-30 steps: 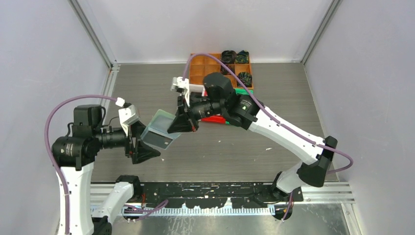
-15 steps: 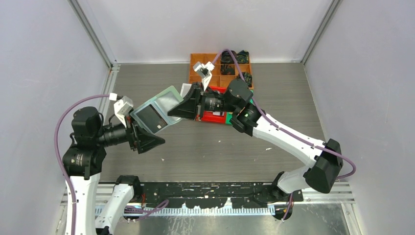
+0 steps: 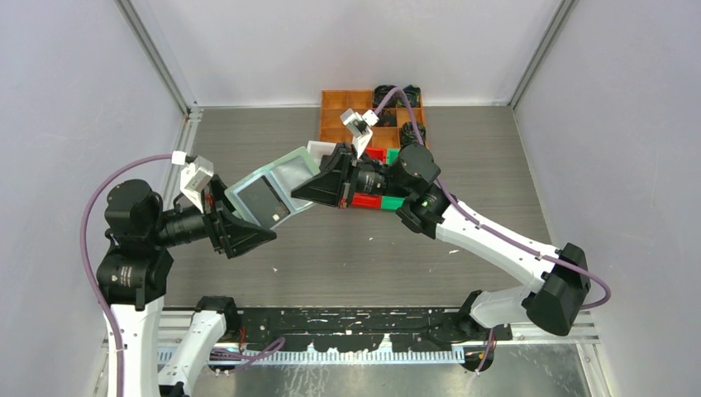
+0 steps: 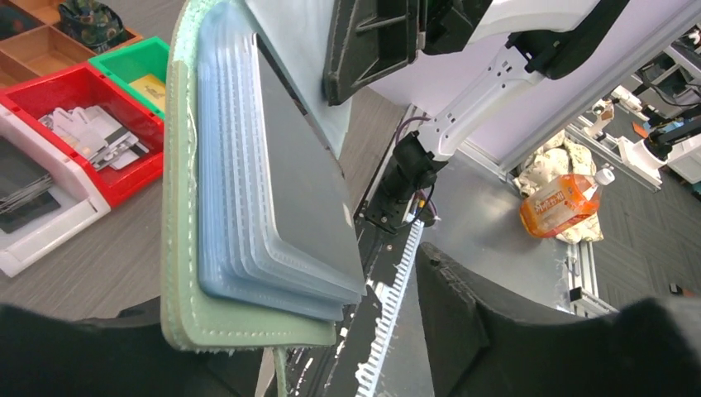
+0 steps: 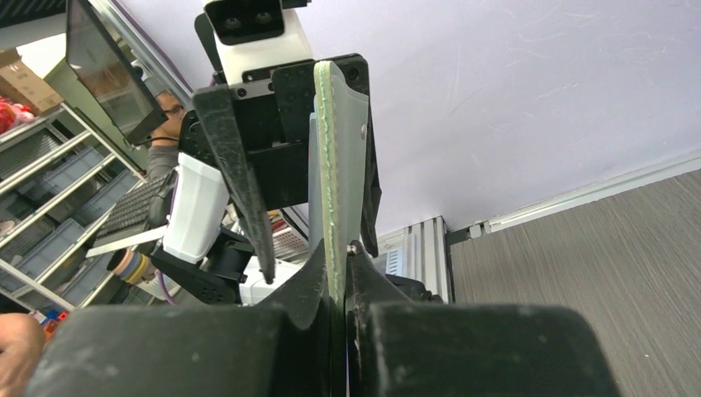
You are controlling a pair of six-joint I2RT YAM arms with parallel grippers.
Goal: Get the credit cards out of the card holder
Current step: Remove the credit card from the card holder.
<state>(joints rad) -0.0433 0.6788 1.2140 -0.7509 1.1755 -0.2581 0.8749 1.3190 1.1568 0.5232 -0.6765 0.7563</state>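
My right gripper (image 5: 335, 256) pinches one soft green flap of the card holder (image 3: 277, 184), held aloft left of centre. My left gripper (image 4: 347, 331) stands half open around the pocket stack, not clamped. The dark card (image 4: 306, 182) looks stiff, slick and light; I would pinch its free edge.

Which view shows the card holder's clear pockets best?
Left wrist: the card holder fills the frame, bluish pockets plainly stacked. Top external shows it small, pockets indistinct; right wrist sees only its green edge.

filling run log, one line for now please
card holder: aloft | right gripper: shut on its edge | left gripper: open, astride other end | credit cards: dark one in pocket
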